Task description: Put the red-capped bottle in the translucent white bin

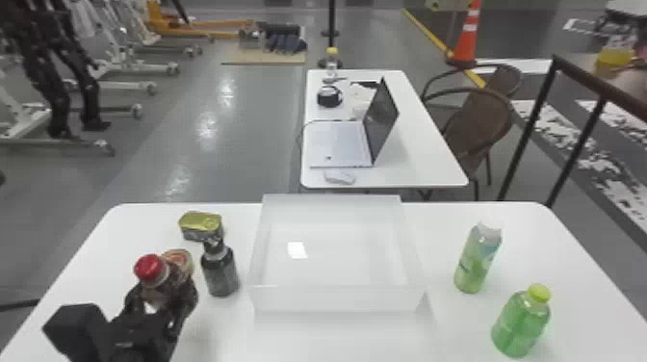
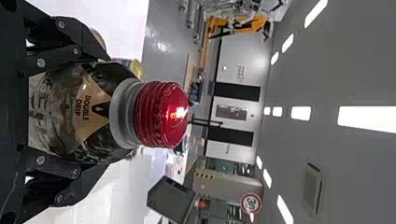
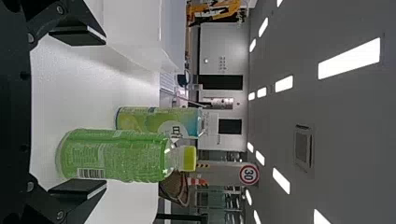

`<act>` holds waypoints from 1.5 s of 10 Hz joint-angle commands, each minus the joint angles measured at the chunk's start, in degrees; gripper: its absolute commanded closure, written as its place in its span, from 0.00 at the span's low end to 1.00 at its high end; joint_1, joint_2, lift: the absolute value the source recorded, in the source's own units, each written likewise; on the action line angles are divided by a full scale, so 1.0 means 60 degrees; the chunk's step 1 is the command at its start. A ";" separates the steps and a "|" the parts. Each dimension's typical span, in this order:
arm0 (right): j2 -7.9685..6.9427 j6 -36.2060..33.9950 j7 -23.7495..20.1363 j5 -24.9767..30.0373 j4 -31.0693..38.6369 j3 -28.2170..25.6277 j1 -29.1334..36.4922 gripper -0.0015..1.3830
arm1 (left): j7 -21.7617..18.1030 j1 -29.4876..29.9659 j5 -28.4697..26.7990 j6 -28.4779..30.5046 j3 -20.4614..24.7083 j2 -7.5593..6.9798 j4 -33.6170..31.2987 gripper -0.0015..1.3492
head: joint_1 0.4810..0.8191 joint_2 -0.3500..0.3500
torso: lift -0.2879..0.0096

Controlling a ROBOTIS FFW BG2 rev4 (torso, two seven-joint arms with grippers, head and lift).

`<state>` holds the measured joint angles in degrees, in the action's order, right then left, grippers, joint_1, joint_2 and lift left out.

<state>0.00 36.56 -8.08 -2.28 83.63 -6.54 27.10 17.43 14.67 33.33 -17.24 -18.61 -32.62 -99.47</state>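
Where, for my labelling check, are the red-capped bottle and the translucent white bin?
Red-capped bottle (image 2: pixel 159 114): left wrist view, on its cap.
Translucent white bin (image 1: pixel 337 299): head view, on its near wall.

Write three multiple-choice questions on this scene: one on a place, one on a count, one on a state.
1. Where is the red-capped bottle?
A on the floor
B in the left gripper
C beside the laptop

2. How many green bottles stand right of the bin?
A one
B four
C two

3. How is the right gripper?
A open
B shut on a bottle
C shut on nothing

1 B: its fingers flank the bottle closely.
2 C: one has a white cap, one a yellow-green cap.
3 A: its fingers stand wide apart.
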 commanded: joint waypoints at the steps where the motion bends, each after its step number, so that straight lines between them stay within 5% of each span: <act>1: -0.0009 0.0000 0.0014 -0.0001 0.0021 -0.0023 0.0054 0.15 | -0.0605 -0.0204 -0.0194 0.0617 0.0055 0.0252 -0.0516 0.61 | 0.20 0.50 | 0.63; 3: -0.0009 0.0000 0.0014 -0.0016 0.0050 -0.0023 0.0127 0.15 | -0.2495 -0.0467 -0.1483 0.2243 0.1227 0.1409 -0.1146 0.61 | 0.20 0.50 | 0.63; 6: -0.0009 -0.0059 0.0029 -0.0030 0.0094 -0.0023 0.0215 0.15 | -0.6494 -0.1449 -0.3783 0.4763 0.3073 0.3987 -0.1366 0.61 | 0.20 0.50 | 0.63; 7: -0.0009 -0.0103 0.0029 -0.0001 0.0094 -0.0009 0.0186 0.15 | -0.7607 -0.2020 -0.4442 0.5451 0.3395 0.4353 -0.1337 0.61 | 0.20 0.50 | 0.63; 10: -0.0009 -0.0161 0.0029 -0.0001 0.0021 -0.0009 0.0113 0.15 | -0.7915 -0.3690 -0.3563 0.6096 0.1945 0.2874 0.0026 0.61 | 0.20 0.50 | 0.63; 11: -0.0009 -0.0161 0.0029 0.0014 -0.0023 0.0006 0.0039 0.15 | -0.8076 -0.4217 -0.3255 0.5700 0.1403 0.2756 0.1095 0.61 | 0.20 0.50 | 0.63; 12: -0.0009 -0.0161 0.0029 0.0014 -0.0067 0.0006 -0.0004 0.15 | -0.8354 -0.4510 -0.3446 0.5466 0.1271 0.3005 0.1695 0.61 | 0.20 0.50 | 0.63; 14: -0.0009 -0.0161 0.0029 -0.0001 -0.0125 0.0006 -0.0063 0.15 | -0.9043 -0.4862 -0.4295 0.5495 0.1491 0.3914 0.2296 0.61 | 0.20 0.50 | 0.63; 15: -0.0009 -0.0161 0.0029 0.0014 -0.0169 0.0020 -0.0107 0.15 | -0.9277 -0.5008 -0.4412 0.5554 0.1344 0.4075 0.2457 0.61 | 0.20 0.50 | 0.63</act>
<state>0.00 35.60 -7.91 -2.25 82.77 -6.45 26.62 -38.15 -14.89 7.36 15.86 -10.23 -8.86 -85.40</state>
